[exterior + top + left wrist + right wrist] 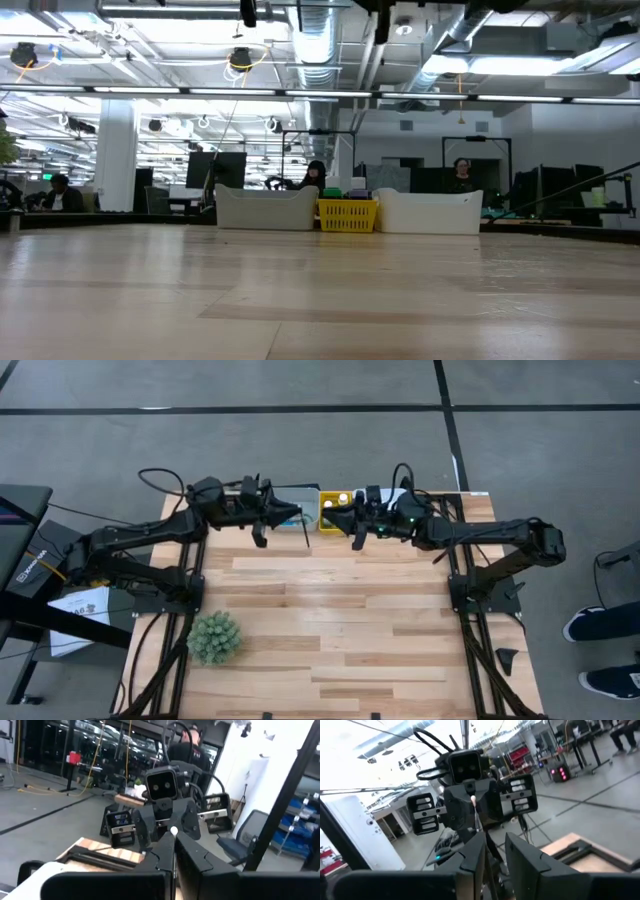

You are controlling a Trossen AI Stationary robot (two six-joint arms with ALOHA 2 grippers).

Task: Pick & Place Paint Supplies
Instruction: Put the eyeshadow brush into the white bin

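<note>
My left gripper [298,517] is raised over the table's far edge and is shut on a thin dark brush [304,533]. The brush's pale end [173,831] pokes up past the fingertips. The right wrist view shows the same brush [475,815] in front of the left arm. My right gripper [332,520] faces the left one from the right, at about the same height, beside the yellow tray [333,500]. Its fingers [520,855] stand a little apart, and nothing shows between them. My left gripper pinches the brush between its two fingers just below the pale end [173,831]. The fingers come about level from the table's left and lie across the brush. The brush's dark handle [306,542] hangs below them, slanted toward the near edge, clear of the table.
Three trays line the far edge: a pale one [265,208], the yellow one [347,215] and a white one [430,212]. A spiky green plant ball [214,637] sits near the front left. The wooden tabletop [330,630] lies between. People sit in the room behind.
</note>
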